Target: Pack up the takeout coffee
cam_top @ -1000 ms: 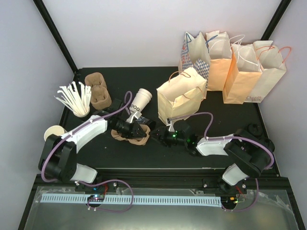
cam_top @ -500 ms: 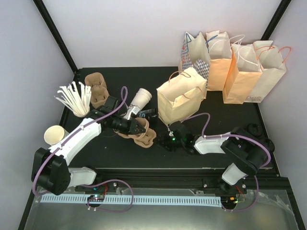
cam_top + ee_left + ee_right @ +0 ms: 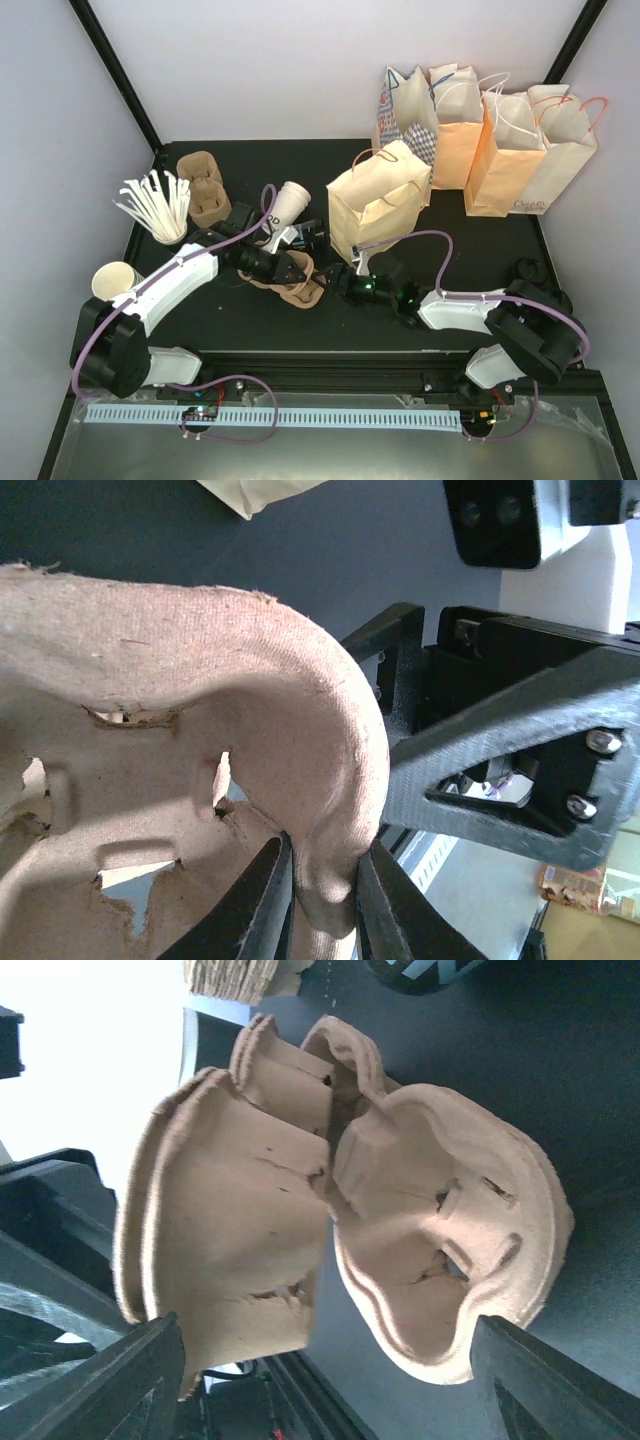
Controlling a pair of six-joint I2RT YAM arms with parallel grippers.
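Toward the near side of the worktop (image 3: pixel 480 250), the left hand (image 3: pixel 322 905) is clamped on the raised rim of a brown pulp cup carrier (image 3: pixel 305 292), one finger on either side of the edge. The right hand (image 3: pixel 325 1360) faces the same carrier from the right with its fingers spread well apart, and nothing is gripped between them. Just behind the left hand the white cup (image 3: pixel 287 204) with black lettering stands tilted, its open mouth toward the back and its narrow end hidden by the wrist, while a kraft bag (image 3: pixel 375 205) stands near it to the right and more paper bags (image 3: pixel 490 140) line the far edge.
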